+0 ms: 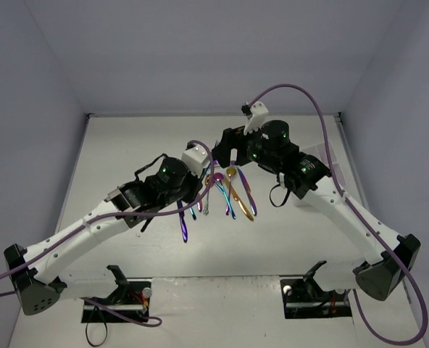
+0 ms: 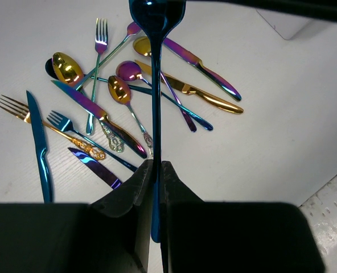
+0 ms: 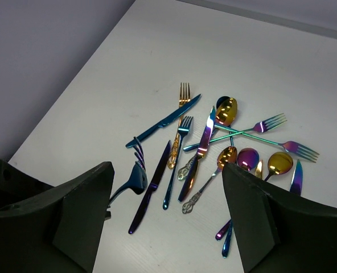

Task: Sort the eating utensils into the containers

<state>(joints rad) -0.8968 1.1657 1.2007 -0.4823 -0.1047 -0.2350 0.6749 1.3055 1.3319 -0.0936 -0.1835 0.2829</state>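
- Mostly slim, mirror-bright metal: forks, spoons and knives (image 3: 214, 142) in blue, purple, gold and rainbow tints, scattered and crossing one another around the middle of the matte white table (image 1: 127, 145), well apart from every edge.
- Embossed, ornate handles (image 3: 189, 203) on three of them, smooth ones on the rest.
- Clamped tight on the thin handle of a dark blue fork (image 2: 155, 85): the left gripper (image 2: 155, 170), holding it up clear of the surface above the pile.
- Spread wide with nothing between the black fingers (image 3: 83, 216): the right gripper (image 3: 167, 182), hanging over the far side of the pile.
- Seen from above, much of the pile covered by both wrists and a looping purple cable (image 1: 301, 98).
- Fork head cut off at the top of the left wrist view, with its curved tines plain only from the right wrist.
- Cropped white corner (image 2: 285, 23) at that view's upper right, too little showing to tell what.
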